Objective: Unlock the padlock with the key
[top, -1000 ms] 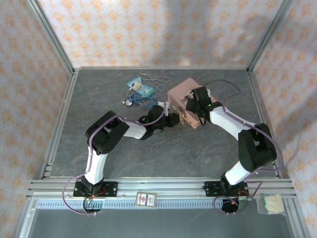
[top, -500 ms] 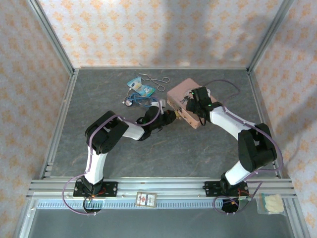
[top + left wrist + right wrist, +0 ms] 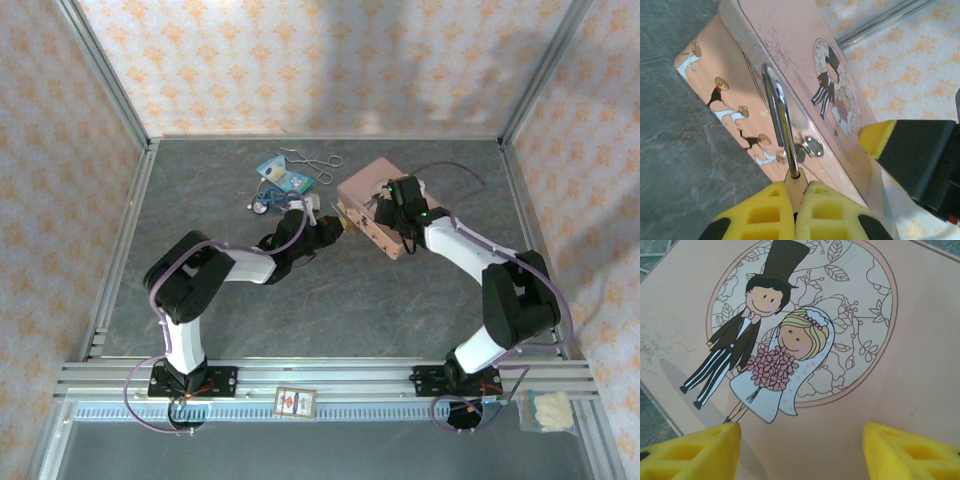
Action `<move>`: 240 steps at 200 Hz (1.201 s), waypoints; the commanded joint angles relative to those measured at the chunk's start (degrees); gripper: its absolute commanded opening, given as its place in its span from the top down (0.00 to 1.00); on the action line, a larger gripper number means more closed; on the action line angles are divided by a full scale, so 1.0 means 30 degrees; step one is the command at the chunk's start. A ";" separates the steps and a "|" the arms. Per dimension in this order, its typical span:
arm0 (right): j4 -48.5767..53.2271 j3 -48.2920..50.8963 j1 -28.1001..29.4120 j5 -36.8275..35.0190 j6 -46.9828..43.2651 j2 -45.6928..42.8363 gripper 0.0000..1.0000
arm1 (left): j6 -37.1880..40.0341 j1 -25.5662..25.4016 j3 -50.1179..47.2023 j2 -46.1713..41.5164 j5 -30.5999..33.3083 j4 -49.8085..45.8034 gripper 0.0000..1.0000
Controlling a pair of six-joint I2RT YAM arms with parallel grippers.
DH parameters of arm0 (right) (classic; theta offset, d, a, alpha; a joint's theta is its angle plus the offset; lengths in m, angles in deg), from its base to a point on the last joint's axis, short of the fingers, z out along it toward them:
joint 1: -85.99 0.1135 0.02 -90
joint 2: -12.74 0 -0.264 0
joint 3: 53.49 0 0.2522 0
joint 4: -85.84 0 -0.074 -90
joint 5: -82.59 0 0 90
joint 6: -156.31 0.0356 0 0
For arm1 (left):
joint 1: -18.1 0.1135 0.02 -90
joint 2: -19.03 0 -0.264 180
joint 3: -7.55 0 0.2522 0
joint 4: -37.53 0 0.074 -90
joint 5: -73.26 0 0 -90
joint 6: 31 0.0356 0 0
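Note:
A tiny brass padlock [image 3: 794, 181] is pinched between the yellow pads of my left gripper [image 3: 796, 200], which is shut on its body. Its silvery shackle [image 3: 781, 125] sticks up along the front wall of the pink tin box [image 3: 790, 35], beside the box's small metal hasp [image 3: 812, 146]. I cannot tell whether the shackle passes through the hasp. From above, the left gripper [image 3: 338, 226] is just off the box's [image 3: 368, 182] left front corner. My right gripper [image 3: 800, 450] hovers open over the illustrated lid [image 3: 840, 315], also seen from above [image 3: 386, 206]. I cannot make out the key for sure.
Behind the left arm lie a small metal piece on a blue cord [image 3: 266, 203], a blue packet [image 3: 280, 176] and wire loops [image 3: 318, 164]. Patterned walls and metal rails close the table [image 3: 400, 300] on three sides. A small card [image 3: 294, 401] rests on the front rail.
The left arm has swung leftward and stretched out, its gripper drawing away from the box's front corner with the padlock. The right gripper's jaws have widened a little above the lid.

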 commanded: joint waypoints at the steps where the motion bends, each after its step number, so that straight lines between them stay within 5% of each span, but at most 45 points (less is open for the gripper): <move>1: -0.1008 0.0428 -0.0147 0.1048 -0.0521 -0.1632 0.25 | 0.1766 0.0050 -0.1193 -0.1784 0.0104 -0.3498 1.00; 19: -0.1641 0.0552 -0.0143 0.1847 -0.0864 -0.2700 0.00 | 0.2082 -0.0011 -0.2537 -0.2900 0.0012 -0.5062 1.00; 120: -0.4341 0.3006 -0.0170 -0.0149 -0.0626 -0.6063 0.00 | 0.2391 -0.0699 -0.4949 -0.3901 0.0292 -0.6365 1.00; 154: -0.4042 0.3549 -0.0151 -0.3759 -0.0494 -0.6277 0.00 | 0.2489 -0.0671 -0.4845 -0.4491 0.1674 -0.7448 0.59; 172: -0.3929 0.3627 -0.0170 -0.5144 -0.1118 -0.6147 0.00 | 0.3113 -0.0595 -0.4469 -0.5457 0.3023 -0.8751 0.45; 212: -0.4043 0.4113 -0.1163 -0.8756 -0.1317 -0.5914 0.00 | 0.4764 0.0890 -0.3416 -0.8126 0.5972 -1.0960 0.34; 240: -0.6915 0.6237 -0.3481 -0.9089 -0.1400 -0.6829 0.00 | 0.7196 0.2431 -0.2863 -0.9911 1.0553 -1.1250 0.26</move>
